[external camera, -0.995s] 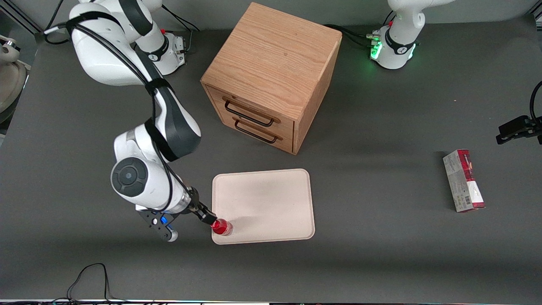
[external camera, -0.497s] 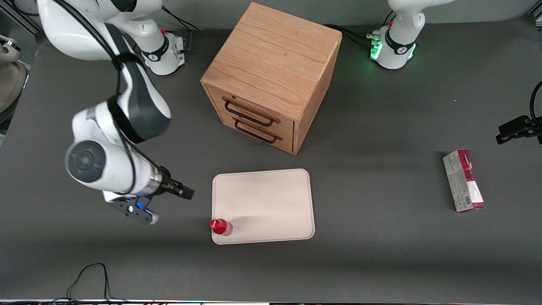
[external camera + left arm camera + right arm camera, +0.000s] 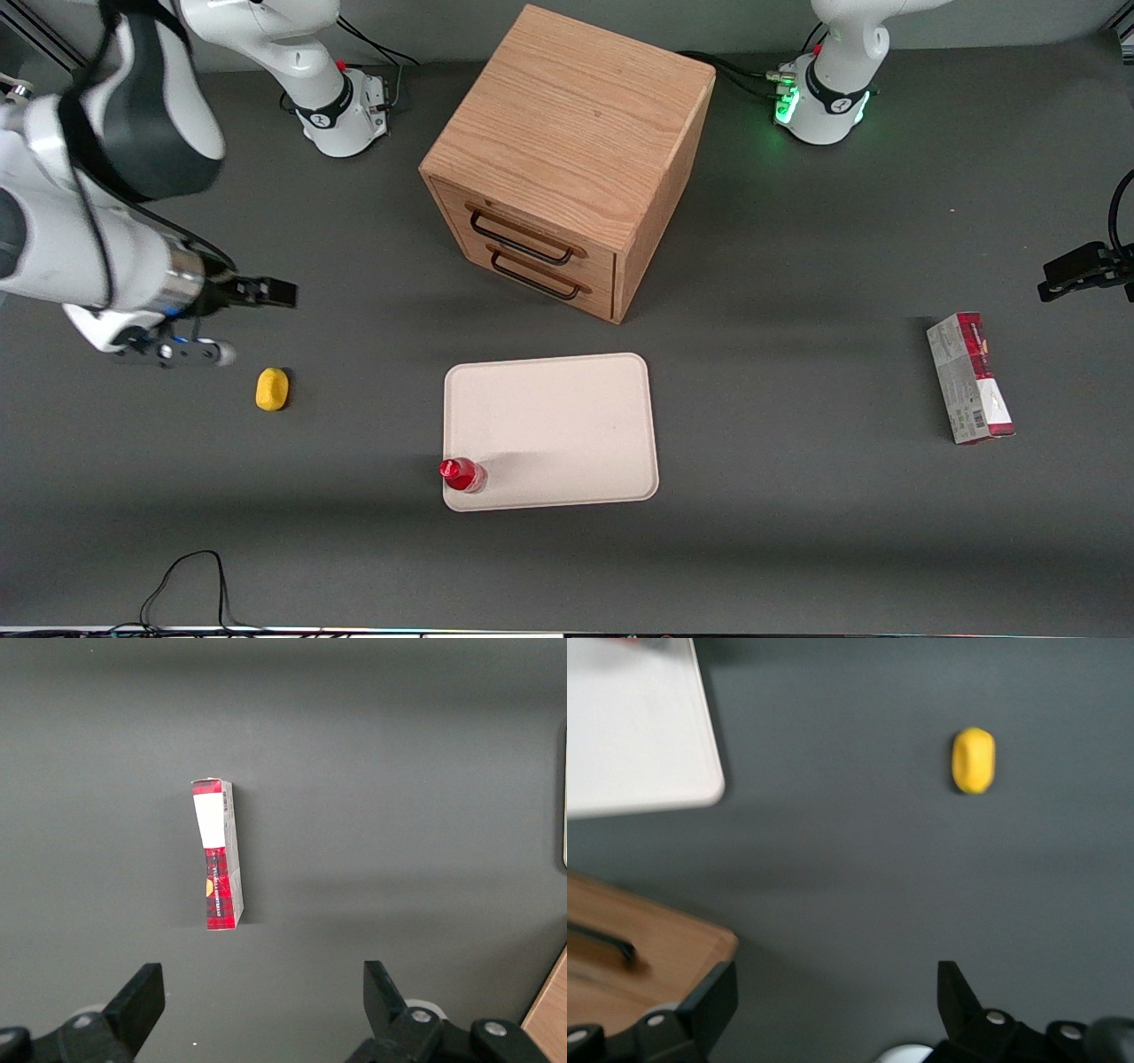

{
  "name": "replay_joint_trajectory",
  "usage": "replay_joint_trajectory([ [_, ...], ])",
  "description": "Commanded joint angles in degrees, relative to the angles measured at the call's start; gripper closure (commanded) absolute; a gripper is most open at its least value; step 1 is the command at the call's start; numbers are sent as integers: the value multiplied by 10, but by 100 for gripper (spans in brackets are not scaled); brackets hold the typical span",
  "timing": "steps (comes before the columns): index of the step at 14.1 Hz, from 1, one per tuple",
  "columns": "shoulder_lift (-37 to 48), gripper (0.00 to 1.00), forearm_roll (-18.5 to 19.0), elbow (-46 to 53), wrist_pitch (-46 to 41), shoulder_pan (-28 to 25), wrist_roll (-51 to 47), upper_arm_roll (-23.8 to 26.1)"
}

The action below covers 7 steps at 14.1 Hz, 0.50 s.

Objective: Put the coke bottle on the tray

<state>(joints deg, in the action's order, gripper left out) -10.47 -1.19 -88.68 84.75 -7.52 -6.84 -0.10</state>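
Apparently the placing is done: the coke bottle (image 3: 462,474) stands upright on the tray (image 3: 567,416), just inside the tray's corner that lies nearest the front camera and toward the working arm's end of the tabletop (image 3: 797,549). Taking the tray as a clock face seen from the front view, the bottle sits at about 8 o'clock, very close to the low rim. Its red cap points up and nothing touches it.

The end effector (image 3: 266,291) hangs above the bare tabletop, well apart from the tray, at about 10 o'clock from the bottle. Its dark fingers (image 3: 961,997) are spread wide in the right wrist view, with only grey tabletop between them, and it holds nothing.

A yellow lemon-like lump (image 3: 272,389) lies on the tabletop near the end effector, between it and the front camera. A wooden drawer cabinet (image 3: 567,159) stands at 12 o'clock from the tray. A red-and-grey carton (image 3: 969,377) lies toward the parked arm's end of the tabletop.

Judging by how things lie, little remains but for the arm to stay clear. The bottle's closeness to the rim is the one weak point, though it looks steady.
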Motion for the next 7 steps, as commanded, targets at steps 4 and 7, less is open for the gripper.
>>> replay_joint_trajectory([
  [4, 84, 0, -7, -26, -50, 29, 93, -15],
  [7, 84, 0, -7, -1, -62, 39, 97, -16],
])
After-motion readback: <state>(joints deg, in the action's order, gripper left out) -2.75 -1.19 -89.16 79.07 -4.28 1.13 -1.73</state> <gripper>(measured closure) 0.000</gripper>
